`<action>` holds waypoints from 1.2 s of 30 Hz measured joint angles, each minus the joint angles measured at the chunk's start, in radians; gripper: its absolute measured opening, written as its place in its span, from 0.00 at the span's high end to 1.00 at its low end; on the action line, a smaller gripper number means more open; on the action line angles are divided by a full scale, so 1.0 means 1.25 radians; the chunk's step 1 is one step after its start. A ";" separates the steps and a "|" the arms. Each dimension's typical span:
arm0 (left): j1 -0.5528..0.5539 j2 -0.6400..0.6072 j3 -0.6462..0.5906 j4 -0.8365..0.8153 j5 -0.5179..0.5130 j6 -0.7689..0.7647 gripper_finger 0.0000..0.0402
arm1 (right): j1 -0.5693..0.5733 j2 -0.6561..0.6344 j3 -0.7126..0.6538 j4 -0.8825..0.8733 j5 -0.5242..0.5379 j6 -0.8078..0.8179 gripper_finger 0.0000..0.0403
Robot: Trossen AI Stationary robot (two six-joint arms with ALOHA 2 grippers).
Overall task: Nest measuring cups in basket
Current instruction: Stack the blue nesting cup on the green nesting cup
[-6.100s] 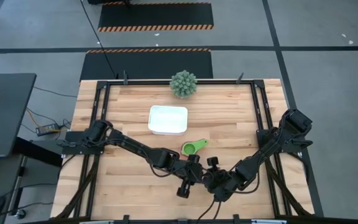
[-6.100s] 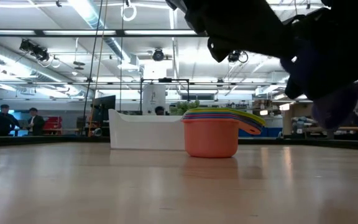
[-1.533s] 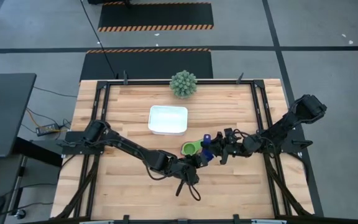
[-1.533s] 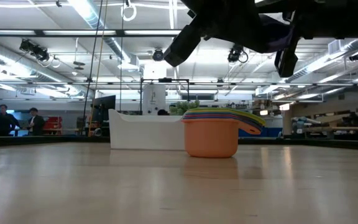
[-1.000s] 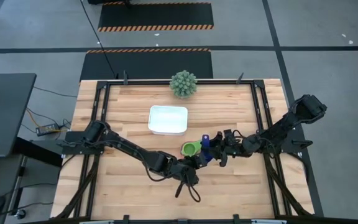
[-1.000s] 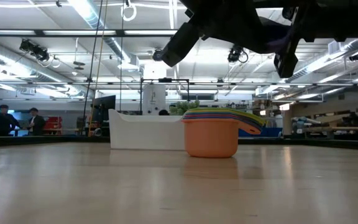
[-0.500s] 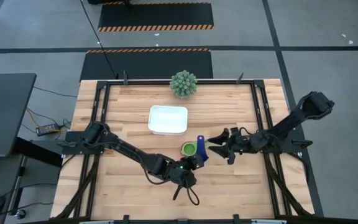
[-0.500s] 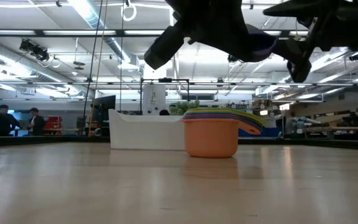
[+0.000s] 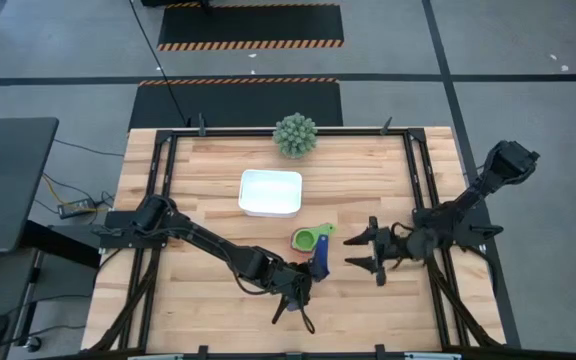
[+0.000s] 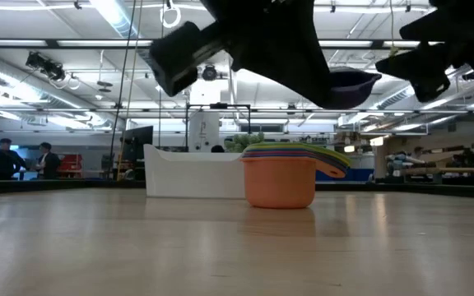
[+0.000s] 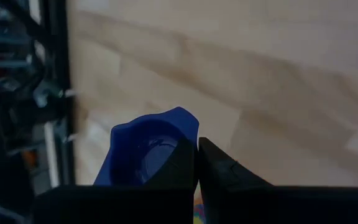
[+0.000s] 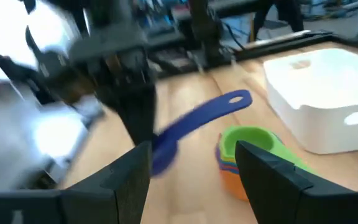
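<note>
High view: left pincer [image 9: 308,268], low centre of frame, is clenched on the dark blue measuring cup [image 9: 319,257]; the handle points toward the upper right. Left wrist view confirms the grip sits at the bowl [image 11: 143,152], both fingers closed tight across its rim.

Right pincer [image 9: 365,250], right of centre, stands released with fingers spread and nothing between them, clear of the cup.

Nested stack [image 9: 306,239], green cup uppermost and orange lowest in the low view, sits on the worktop [image 9: 208,200] just below and right of the white basket [image 9: 270,192], outside it. The basket appears empty. A spiky green plant [image 9: 295,134] stands at the upper centre edge.

Handling assessment: the cup looks to be thin rigid plastic, light, smooth and liable to pivot under a narrow grip. The bowl rim hold seems secure; the handle would offer a flatter purchase. Judged status: the last cup is not yet nested, and the stack is not yet in the basket.
</note>
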 joint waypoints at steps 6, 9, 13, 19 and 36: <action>0.001 -0.042 0.000 -0.010 0.073 -0.046 0.98 | 0.055 0.000 0.152 -0.287 0.089 -0.162 0.41; 0.003 -0.066 0.000 -0.038 0.089 -0.058 0.98 | 0.069 0.002 0.201 -0.389 0.128 -0.262 0.41; 0.016 -0.094 0.001 -0.118 0.101 -0.075 0.98 | 0.075 0.003 0.222 -0.447 0.165 -0.325 0.41; 0.042 -0.094 0.000 -0.163 0.195 -0.054 0.98 | 0.016 0.000 0.222 -0.462 0.043 -0.282 0.41; 0.155 -0.094 0.000 -0.092 0.571 0.071 0.98 | -0.153 0.000 0.307 -0.671 -0.259 -0.311 0.41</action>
